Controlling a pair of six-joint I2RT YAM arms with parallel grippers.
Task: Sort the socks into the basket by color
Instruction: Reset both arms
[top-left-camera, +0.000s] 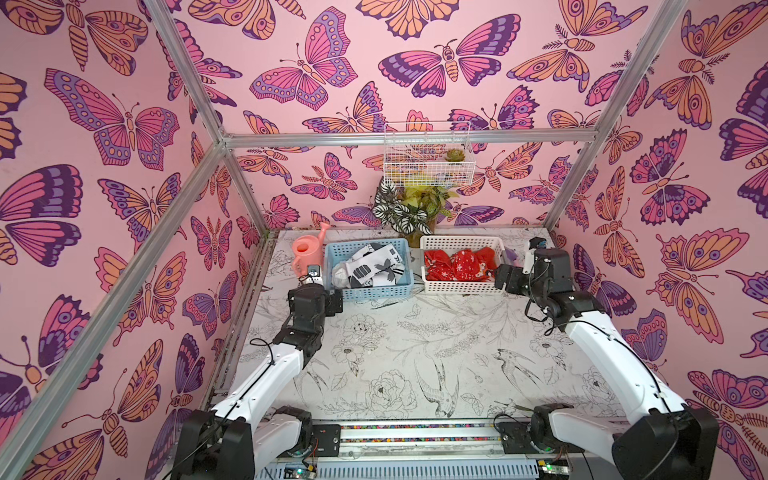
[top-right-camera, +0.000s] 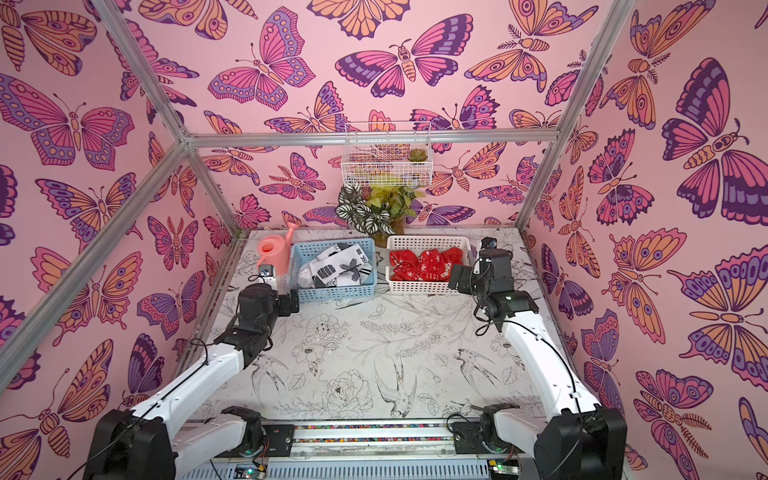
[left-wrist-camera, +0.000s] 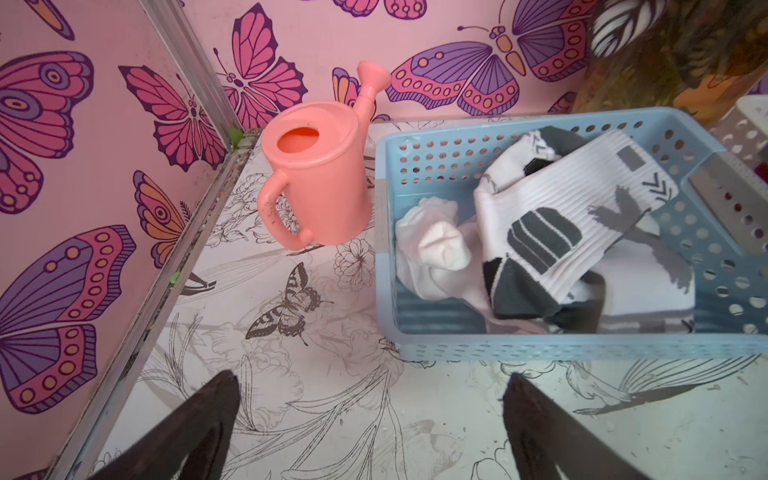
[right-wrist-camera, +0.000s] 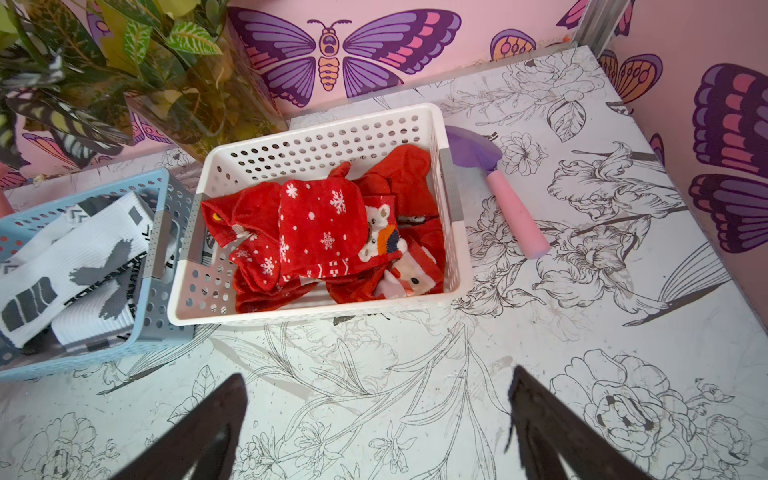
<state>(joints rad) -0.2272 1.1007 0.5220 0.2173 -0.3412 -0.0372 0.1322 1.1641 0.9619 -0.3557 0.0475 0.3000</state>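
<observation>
Two baskets sit side by side at rear of table (top-left-camera: 415, 357): white/grey socks (left-wrist-camera: 561, 232) lie piled in blue basket (left-wrist-camera: 582, 347), red socks (right-wrist-camera: 320, 228) in white basket (right-wrist-camera: 316, 313). L gripper (left-wrist-camera: 372, 376) hovers just in front of blue basket, fingers spread wide, nothing betw. them. R gripper (right-wrist-camera: 379, 374) sits in front of white basket, fingers equally wide apart, empty.

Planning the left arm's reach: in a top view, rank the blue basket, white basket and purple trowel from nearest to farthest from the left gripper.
1. The blue basket, right beside the left gripper.
2. The white basket, further right.
3. The purple trowel, past the white basket's far side.
</observation>
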